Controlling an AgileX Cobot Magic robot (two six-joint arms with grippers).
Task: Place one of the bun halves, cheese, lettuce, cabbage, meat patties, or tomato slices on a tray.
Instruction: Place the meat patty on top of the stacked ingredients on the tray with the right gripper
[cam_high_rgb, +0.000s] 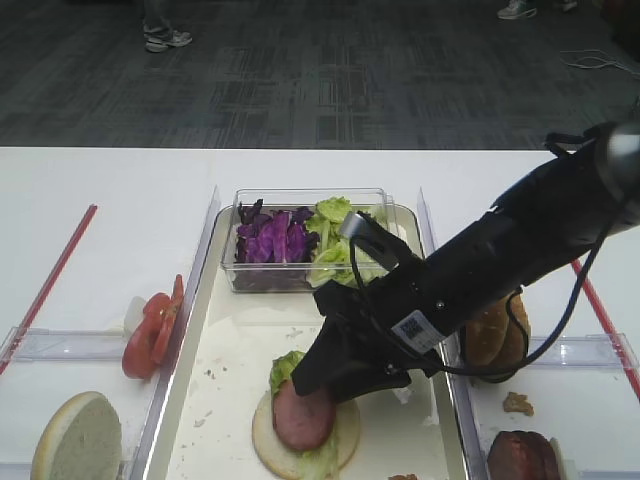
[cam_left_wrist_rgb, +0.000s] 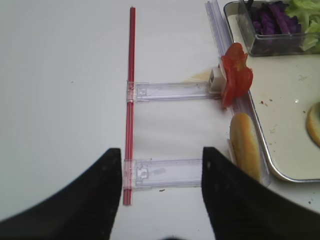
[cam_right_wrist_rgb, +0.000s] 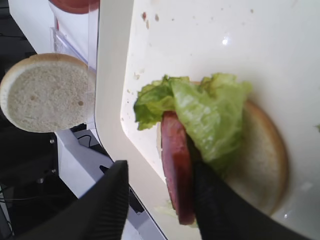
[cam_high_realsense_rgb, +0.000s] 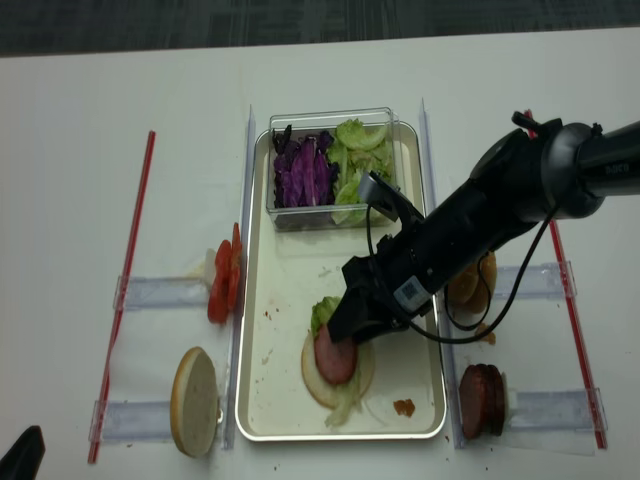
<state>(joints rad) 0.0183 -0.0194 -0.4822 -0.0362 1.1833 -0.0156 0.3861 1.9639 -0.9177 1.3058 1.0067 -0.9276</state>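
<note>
On the cream tray (cam_high_rgb: 230, 400) lies a pale bun half (cam_right_wrist_rgb: 260, 160) with ruffled lettuce (cam_right_wrist_rgb: 205, 110) on it. A pinkish-red meat patty (cam_right_wrist_rgb: 176, 170) stands tilted on edge on the bun, leaning against one black finger (cam_right_wrist_rgb: 220, 210). My right gripper (cam_right_wrist_rgb: 160, 205) is open around the patty, and its other finger stands well clear over the tray rim. From above, the right gripper (cam_high_rgb: 330, 385) hangs just over the patty (cam_high_rgb: 300, 415). My left gripper (cam_left_wrist_rgb: 161, 175) is open and holds nothing, above the table left of the tray.
A clear tub (cam_high_rgb: 305, 240) of purple cabbage and lettuce sits at the tray's far end. Tomato slices (cam_high_rgb: 150, 330) and a bun half (cam_high_rgb: 78, 440) stand in holders on the left. Sesame buns (cam_high_rgb: 495, 335) and more patties (cam_high_rgb: 520, 455) stand on the right. Red rods (cam_left_wrist_rgb: 131, 90) flank the work area.
</note>
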